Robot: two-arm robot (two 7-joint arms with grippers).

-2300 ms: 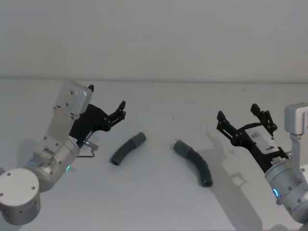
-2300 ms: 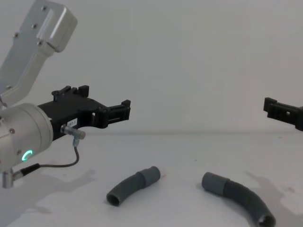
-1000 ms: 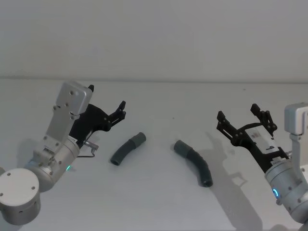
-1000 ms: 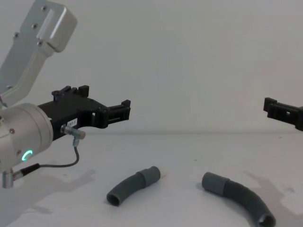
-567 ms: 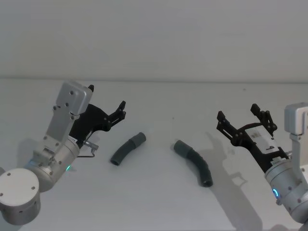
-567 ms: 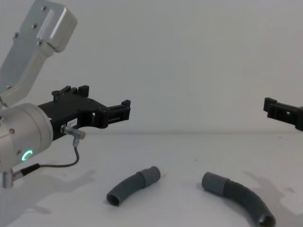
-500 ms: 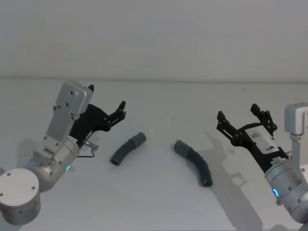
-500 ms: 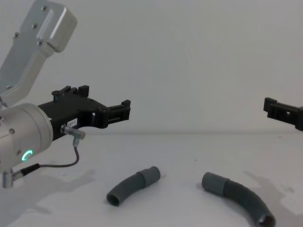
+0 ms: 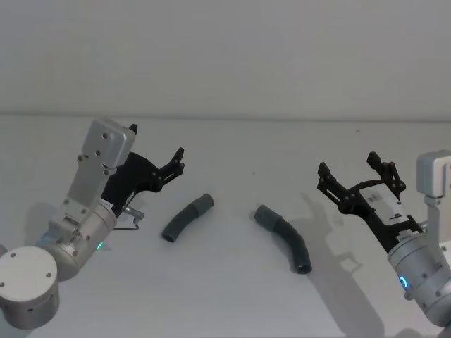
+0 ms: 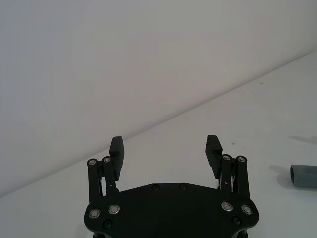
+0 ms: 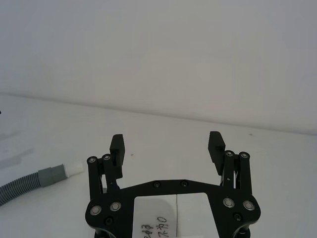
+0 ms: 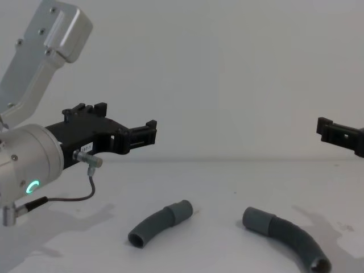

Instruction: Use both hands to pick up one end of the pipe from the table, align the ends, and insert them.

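Both grippers are held above the table point(image 9: 232, 299) and apart from the pipe. The left gripper point(image 10: 165, 145) is spread wide, with nothing between its fingers; the right gripper point(image 11: 166, 140) is likewise spread wide and holds nothing. The shorter piece point(image 9: 187, 218) lies flat on the table, below the left gripper and just beyond its fingertips, towards the right gripper. Its smooth cuff point(image 9: 203, 204) is turned towards the longer piece point(image 9: 285, 238) — the white tip point(image 11: 75, 167) is seen from the right wrist. The longer piece lies between the two grippers, nearer the right one and below its fingertips, with its plain cuff point(image 9: 264, 215) turned towards the shorter piece. The two cuffs are near each other but apart, with bare table between them. A thin grey cable point(image 12: 85, 196) hangs in a loop under the left wrist, clear of the pipe. A pale grey wall point(image 9: 225, 56) stands behind the table.
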